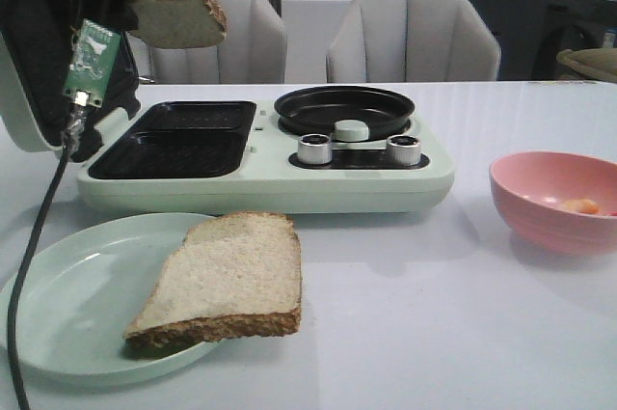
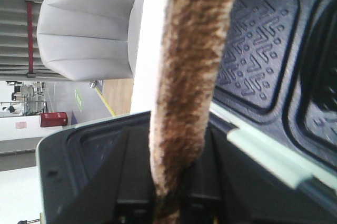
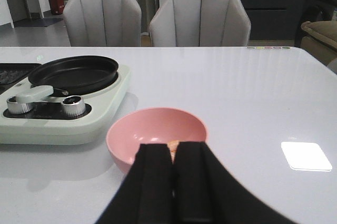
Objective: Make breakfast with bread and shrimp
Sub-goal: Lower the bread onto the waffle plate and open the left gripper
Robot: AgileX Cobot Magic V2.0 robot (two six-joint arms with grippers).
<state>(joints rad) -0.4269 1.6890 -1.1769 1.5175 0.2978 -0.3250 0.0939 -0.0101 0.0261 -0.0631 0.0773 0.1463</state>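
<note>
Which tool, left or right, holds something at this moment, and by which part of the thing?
The left tool holds one bread slice by its crust edge, raised above the sandwich maker. The right tool holds nothing.

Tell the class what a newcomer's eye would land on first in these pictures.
First, a bread slice hanging in the air at upper left, pinched by the left gripper above the open grill plates. Next, the second slice lying on the pale green plate in front. Then the pink bowl at right, with the shrimp inside.
</note>
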